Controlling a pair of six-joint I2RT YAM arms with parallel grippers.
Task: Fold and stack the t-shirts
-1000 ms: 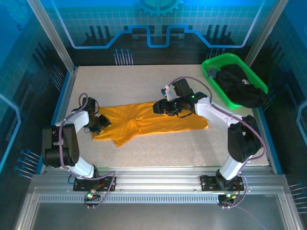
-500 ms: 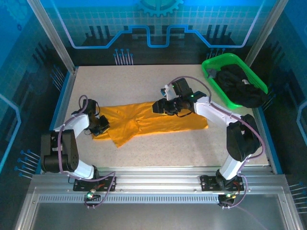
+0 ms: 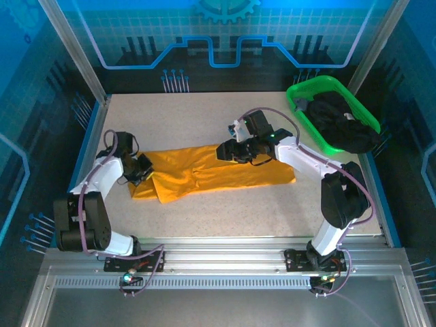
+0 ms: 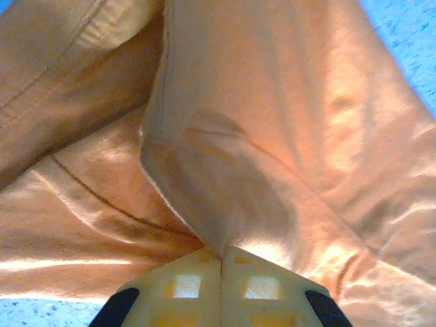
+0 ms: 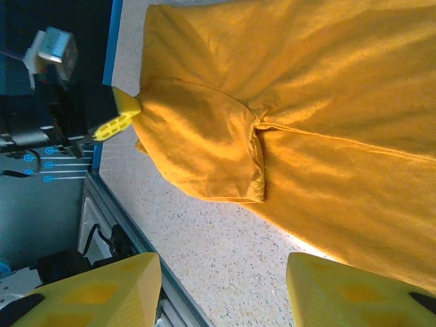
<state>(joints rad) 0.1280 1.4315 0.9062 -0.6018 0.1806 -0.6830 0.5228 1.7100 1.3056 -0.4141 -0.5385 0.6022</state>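
- The orange shirt (image 3: 218, 174) lies on the table (image 3: 204, 116) as a long, narrow band running left to right between the two arms. It looks gathered or folded lengthwise, but not neat.
- A loose flap, probably a sleeve, sticks out at the near-left end. The right wrist view shows it doubled over, with creases around it.
- The left pincer (image 3: 141, 168) is at the shirt's left end, clenched on a pinch of cloth. Its wrist view shows the two tips pressed together with a fold running into them.
- The right pincer (image 3: 225, 151) is released, its fingers spread wide over the far edge of the shirt's middle with nothing between them.
- I judge the first fold to be under way: the crosswise folds into a compact square remain to be done.
- No finished stack lies anywhere on the table.
- A green basket (image 3: 300, 116) at the far right holds dark cloth (image 3: 340, 126). I cannot tell what kind of garments these are.
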